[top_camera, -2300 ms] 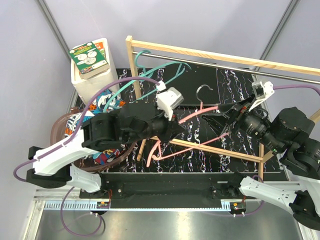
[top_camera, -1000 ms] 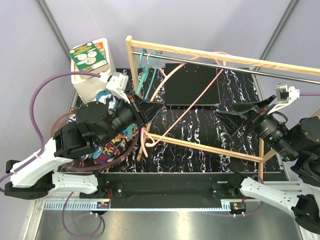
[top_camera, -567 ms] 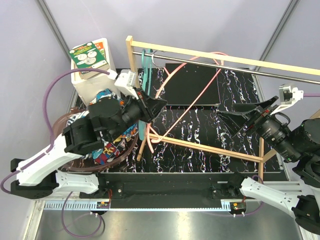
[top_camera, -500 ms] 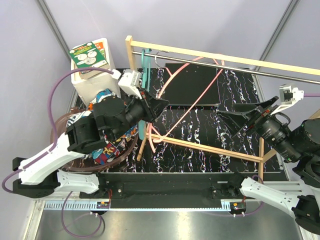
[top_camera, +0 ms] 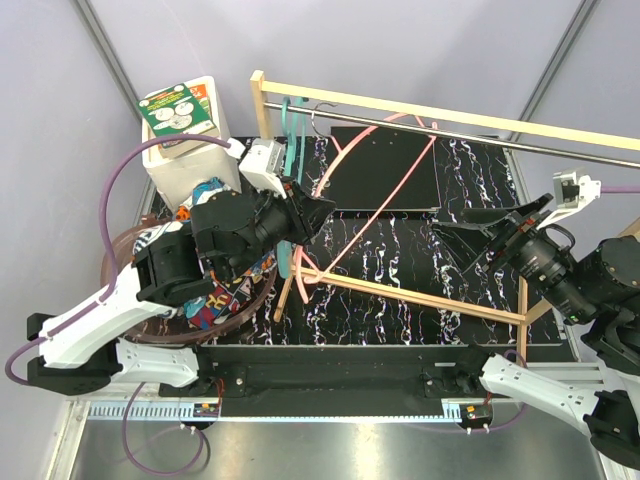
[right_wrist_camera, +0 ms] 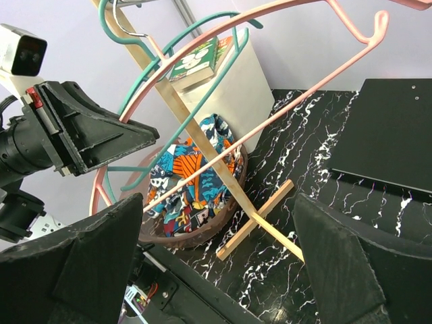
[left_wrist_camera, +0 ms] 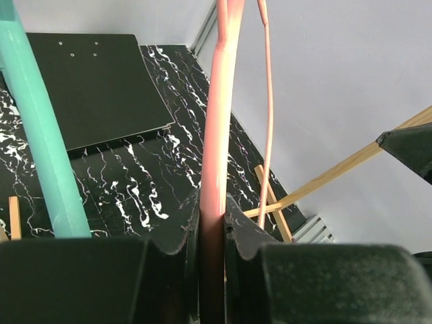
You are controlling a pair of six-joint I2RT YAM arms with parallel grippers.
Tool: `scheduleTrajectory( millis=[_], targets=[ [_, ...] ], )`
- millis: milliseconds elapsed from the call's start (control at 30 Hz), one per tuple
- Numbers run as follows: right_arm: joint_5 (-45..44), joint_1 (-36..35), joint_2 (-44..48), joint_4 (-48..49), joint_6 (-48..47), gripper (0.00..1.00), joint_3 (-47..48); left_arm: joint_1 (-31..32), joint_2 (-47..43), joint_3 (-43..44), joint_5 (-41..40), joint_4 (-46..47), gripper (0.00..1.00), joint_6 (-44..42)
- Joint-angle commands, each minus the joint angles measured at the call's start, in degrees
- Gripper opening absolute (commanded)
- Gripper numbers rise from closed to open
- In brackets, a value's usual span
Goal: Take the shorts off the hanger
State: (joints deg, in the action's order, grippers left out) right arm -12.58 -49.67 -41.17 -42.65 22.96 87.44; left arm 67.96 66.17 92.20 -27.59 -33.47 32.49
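The shorts lie bunched in a brown basket at the left, off any hanger; the right wrist view shows their teal, orange and navy print. My left gripper is shut on the lower end of a bare pink hanger, whose bar runs up between the jaws. The hanger's top reaches the metal rod of the wooden rack. A bare teal hanger hangs at the rack's left end. My right gripper stands open at the right with nothing in it.
A white box with a green book on top stands at the back left. A black plate lies on the marbled tabletop under the rack. The rack's wooden foot bars cross the table's middle.
The left arm has moved a little toward the back left and raised the pink hanger up to the rod. The right arm has drawn back to the right, still open.
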Motion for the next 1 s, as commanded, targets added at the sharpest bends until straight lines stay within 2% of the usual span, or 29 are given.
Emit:
scheduleTrajectory(
  millis=[0, 67, 333, 633, 767, 967],
  targets=[
    [-0.26, 0.1, -0.67, 2.75, 0.86, 1.0, -1.04, -0.2, -1.92, 1.23, -2.11, 1.04, 0.28, -0.85],
    [0.01, 0.1, -0.84, 2.93, 1.21, 1.0, -1.48, -0.2, -2.71, 0.7, -2.03, 1.22, 0.43, -1.2],
    [1.24, 0.19, -2.34, 3.89, 2.35, 1.0, -2.36, -0.2, -7.37, -2.9, 0.78, 5.25, 0.64, -4.01],
    [3.79, 0.1, -4.36, 4.33, 5.25, 1.0, -4.82, -0.2, -18.35, -12.3, 9.65, 19.67, 0.75, -11.48],
    [2.83, 0.1, -4.62, 4.51, 6.92, 1.0, -7.01, -0.2, -21.43, -13.19, 11.69, 19.68, 0.75, -12.63],
    [-1.91, 0.1, -3.84, 4.42, 14.12, 1.0, -10.79, -0.29, -27.76, -18.27, 8.79, 18.8, 0.75, -9.29]
  ],
)
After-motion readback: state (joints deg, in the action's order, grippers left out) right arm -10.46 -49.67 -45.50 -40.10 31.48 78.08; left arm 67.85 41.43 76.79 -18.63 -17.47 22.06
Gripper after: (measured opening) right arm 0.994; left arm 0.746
